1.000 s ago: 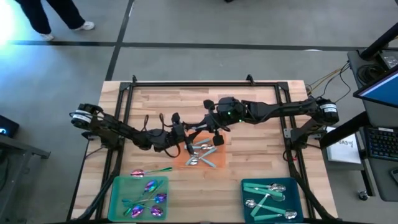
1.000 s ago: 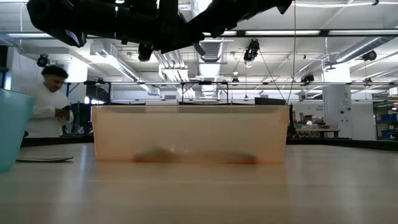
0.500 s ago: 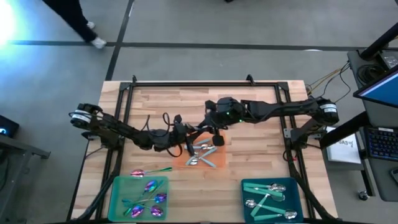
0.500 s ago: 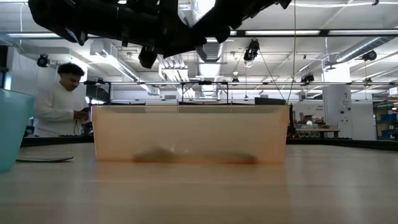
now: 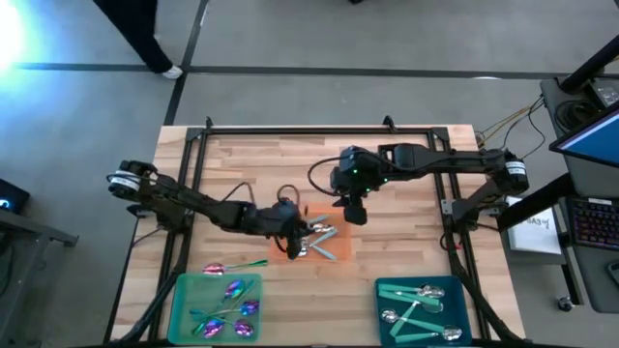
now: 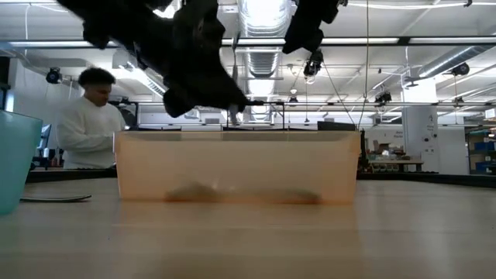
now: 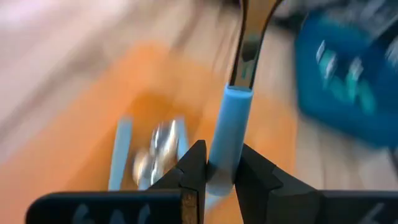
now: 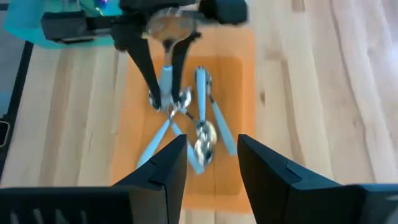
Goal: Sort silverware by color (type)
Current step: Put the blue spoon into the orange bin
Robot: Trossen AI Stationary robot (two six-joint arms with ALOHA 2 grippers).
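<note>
Light-blue plastic shows between the closed fingers of the left gripper (image 7: 217, 171): a spoon (image 7: 229, 134) gripped by its handle, over the orange tray (image 5: 334, 253) at table centre. Lifting straight up should keep it clear of the spoons crossed beneath. At one o'clock from it, the right gripper (image 5: 354, 212) hovers with fingers parted, empty. No writing is legible.

Pale planked wood table (image 5: 406, 242), translucent matt orange plastic tray (image 6: 236, 167), shiny metal spoons (image 8: 202, 134) with light-blue handles

Gripped spoon (image 7: 227, 134) bowl out of frame in the left wrist view
</note>
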